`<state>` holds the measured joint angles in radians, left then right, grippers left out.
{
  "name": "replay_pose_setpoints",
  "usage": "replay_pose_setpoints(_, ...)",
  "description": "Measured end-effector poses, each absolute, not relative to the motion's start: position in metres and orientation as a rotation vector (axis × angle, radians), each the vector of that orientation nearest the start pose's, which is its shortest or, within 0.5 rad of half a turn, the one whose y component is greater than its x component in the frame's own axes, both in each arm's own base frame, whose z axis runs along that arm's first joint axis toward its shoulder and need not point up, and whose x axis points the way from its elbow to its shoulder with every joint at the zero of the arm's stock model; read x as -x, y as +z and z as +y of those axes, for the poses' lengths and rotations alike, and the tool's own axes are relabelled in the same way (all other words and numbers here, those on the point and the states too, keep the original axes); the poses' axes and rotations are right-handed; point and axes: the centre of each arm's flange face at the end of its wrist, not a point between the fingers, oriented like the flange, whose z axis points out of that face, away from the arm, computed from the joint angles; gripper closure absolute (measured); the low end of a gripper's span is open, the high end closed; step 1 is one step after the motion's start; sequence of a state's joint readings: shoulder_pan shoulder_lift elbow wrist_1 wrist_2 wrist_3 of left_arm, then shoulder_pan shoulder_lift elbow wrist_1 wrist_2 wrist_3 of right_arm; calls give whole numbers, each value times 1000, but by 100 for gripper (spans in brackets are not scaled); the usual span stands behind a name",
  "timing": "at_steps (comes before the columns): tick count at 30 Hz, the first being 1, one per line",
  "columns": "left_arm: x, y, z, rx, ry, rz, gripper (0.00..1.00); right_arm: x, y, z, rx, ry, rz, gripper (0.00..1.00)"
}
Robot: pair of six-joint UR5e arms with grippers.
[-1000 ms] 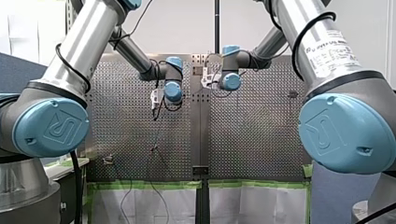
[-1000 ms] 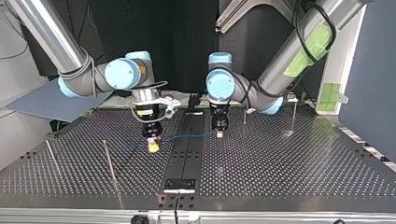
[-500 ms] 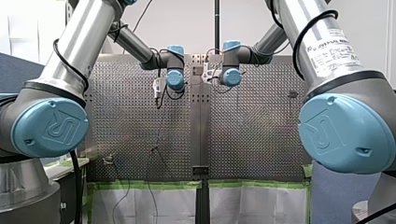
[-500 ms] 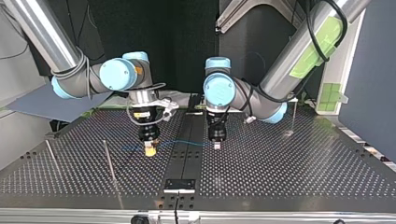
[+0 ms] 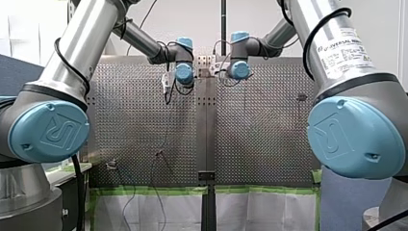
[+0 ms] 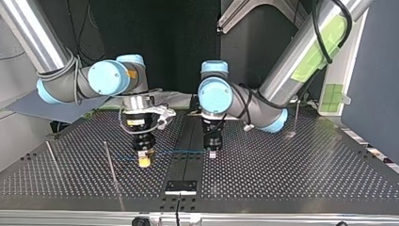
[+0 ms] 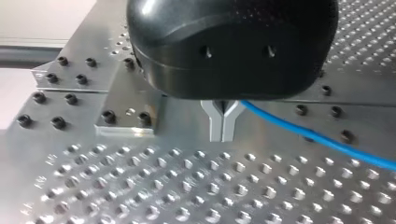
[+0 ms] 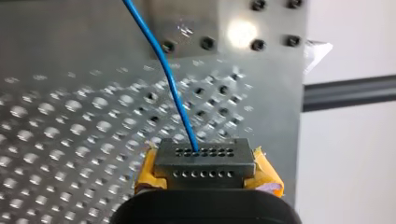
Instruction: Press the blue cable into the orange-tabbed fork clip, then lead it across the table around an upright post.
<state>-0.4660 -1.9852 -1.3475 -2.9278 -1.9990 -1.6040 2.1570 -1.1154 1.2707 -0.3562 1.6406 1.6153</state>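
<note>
The blue cable (image 6: 176, 151) hung just above the perforated table (image 6: 291, 174), stretched in a nearly level line between the two grippers and crossing the dark strip (image 6: 187, 162) down the table's middle. In the top view a short end of it ran on past my right gripper (image 6: 144, 160) toward a thin upright post (image 6: 111, 165); whether it touched that post I could not tell.

My right gripper, with its yellow pads (image 8: 266, 175), was pinched on the cable. From its wrist camera, the blue line (image 8: 173, 88) came down across the holes and vanished between the grey drilled fingertips of that gripper (image 8: 205, 156).

My left gripper (image 6: 212, 153) stood at the other end, just across the centre strip. In its wrist view, that gripper (image 7: 223, 130) had its metal fingers (image 7: 215, 126) pressed together into a narrow Y, with the cable (image 7: 317, 137) leaving from where they met and slanting away over the plate.

Both tools pointed straight down, near each other, close above the surface. Another post (image 6: 52, 159) stood farther toward the top view's left, and a third (image 6: 295, 118) well apart at its right.
</note>
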Motion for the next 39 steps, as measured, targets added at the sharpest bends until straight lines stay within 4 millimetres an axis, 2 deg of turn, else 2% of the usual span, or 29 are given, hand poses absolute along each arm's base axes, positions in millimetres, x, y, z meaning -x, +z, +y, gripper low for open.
replay_pose_setpoints(13, -537, 421, -394, 4, -98, 1495, 100, -455, 422, -528, -1326, 1726, -903, 100)
replay_pose_setpoints(23, -531, 435, -407, -17, -112, 1476, 100, -431, 443, -537, -1273, 1733, -922, 100)
replay_pose_setpoints(31, -526, 458, -420, -27, -140, 1447, 100, -411, 460, -543, -1236, 1740, -939, 100)
replay_pose_setpoints(39, -524, 473, -430, -48, -170, 1432, 100, -392, 467, -551, -1213, 1727, -965, 100)
